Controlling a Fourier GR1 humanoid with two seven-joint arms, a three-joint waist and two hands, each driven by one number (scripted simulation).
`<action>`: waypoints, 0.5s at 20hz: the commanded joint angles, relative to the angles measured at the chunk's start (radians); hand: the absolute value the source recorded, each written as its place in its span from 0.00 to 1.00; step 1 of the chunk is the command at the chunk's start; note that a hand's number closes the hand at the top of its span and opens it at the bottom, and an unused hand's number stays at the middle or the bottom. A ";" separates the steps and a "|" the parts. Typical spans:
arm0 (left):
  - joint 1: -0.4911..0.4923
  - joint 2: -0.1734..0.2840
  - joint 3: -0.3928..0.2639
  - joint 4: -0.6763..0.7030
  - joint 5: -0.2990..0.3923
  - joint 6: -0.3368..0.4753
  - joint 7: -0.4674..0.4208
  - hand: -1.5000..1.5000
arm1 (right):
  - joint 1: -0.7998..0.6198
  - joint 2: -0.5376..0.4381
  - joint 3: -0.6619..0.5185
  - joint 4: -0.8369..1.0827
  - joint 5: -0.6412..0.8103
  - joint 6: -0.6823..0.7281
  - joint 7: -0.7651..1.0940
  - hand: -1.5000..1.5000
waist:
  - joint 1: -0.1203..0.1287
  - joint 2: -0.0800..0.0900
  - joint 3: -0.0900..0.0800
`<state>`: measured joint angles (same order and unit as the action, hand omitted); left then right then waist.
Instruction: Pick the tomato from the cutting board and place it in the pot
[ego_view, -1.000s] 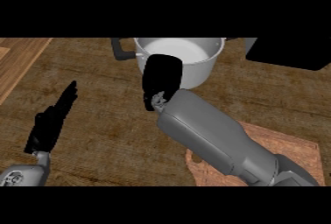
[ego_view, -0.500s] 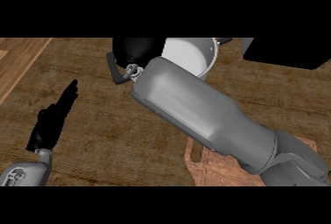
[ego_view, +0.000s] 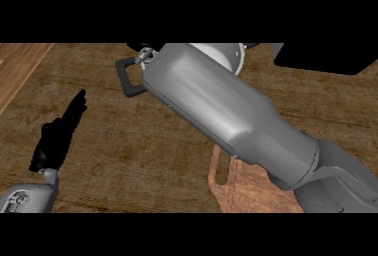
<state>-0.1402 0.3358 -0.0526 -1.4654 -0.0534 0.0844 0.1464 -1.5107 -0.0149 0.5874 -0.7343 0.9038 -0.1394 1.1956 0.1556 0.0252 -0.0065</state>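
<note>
Head view: right forearm is stretching diagonally from lower right up to the pot, covering most of it; only a rim sliver and the dark side handle are showing. Right hand is barely peeking out at the top edge, so can't tell its fingers. Tomato isn't showing. Cutting board is lying under the forearm. Left hand is resting at left, fingers straight, pointing up.
</note>
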 joint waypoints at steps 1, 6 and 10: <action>0.003 0.010 0.021 -0.003 0.001 0.009 0.000 0.50 | -0.037 0.014 -0.034 0.070 0.020 -0.159 0.167 1.00 | -0.020 0.000 0.002; 0.029 0.006 0.020 0.007 0.005 -0.002 -0.027 0.50 | -0.061 0.014 -0.086 0.183 0.025 -0.216 0.099 1.00 | -0.028 0.007 0.001; 0.055 -0.007 0.015 -0.021 -0.003 0.014 -0.033 0.50 | 0.001 0.014 -0.100 0.263 0.042 -0.320 0.036 1.00 | -0.039 0.008 0.003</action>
<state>-0.1018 0.3400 -0.0295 -1.4736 -0.0492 0.0911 0.1292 -1.5474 -0.0112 0.4961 -0.5410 0.9315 -0.2903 1.1226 0.1200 0.0280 -0.0043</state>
